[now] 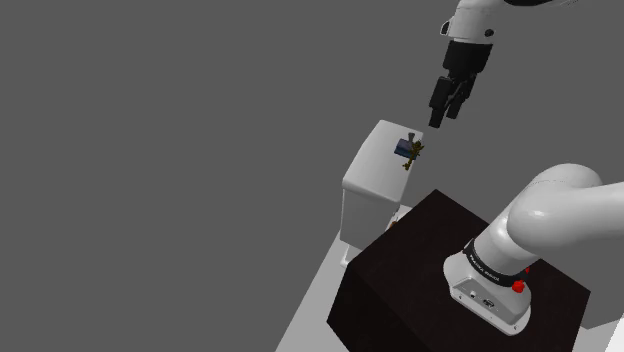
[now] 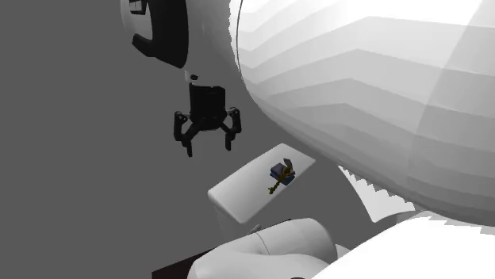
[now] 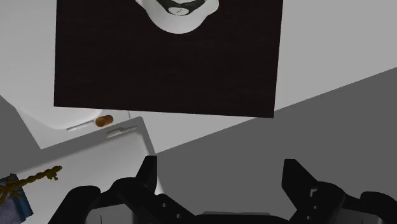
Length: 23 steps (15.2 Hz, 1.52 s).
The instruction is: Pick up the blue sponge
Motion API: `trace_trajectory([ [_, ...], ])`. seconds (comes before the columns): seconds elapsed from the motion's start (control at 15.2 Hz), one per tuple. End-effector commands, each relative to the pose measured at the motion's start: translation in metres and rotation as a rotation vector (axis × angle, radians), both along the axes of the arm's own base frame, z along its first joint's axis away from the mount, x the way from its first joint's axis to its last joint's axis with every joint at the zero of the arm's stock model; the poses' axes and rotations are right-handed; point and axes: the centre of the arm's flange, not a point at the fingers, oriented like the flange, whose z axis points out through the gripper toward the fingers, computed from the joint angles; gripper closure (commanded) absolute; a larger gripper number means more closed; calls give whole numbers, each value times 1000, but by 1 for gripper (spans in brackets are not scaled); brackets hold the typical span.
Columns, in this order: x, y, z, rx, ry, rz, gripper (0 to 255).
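Black two-finger gripper (image 2: 209, 147) hangs spread wide in open air, well apart from the small blue sponge (image 2: 279, 171) near the white box-shaped cabinet (image 2: 238, 194) edge.

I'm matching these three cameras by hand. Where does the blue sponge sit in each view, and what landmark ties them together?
Shoulder view: the blue sponge lies right of centre on the white block, below the pincer.
Second exterior view: the sponge is right of centre on that block, lower right of the open pincer.
Wrist view: the sponge lies outside one finger.
Shared landmark: the gold twig-like piece beside the sponge.
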Motion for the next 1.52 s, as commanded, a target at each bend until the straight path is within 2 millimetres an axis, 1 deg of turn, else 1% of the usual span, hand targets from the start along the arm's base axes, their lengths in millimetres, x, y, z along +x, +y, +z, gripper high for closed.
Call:
trace_trajectory([
  [0.0, 0, 0, 0, 0, 0, 0, 0],
  [0.73, 34, -100, -93, 14, -97, 45, 0],
  [1.45, 82, -198, -183, 27, -194, 90, 0],
])
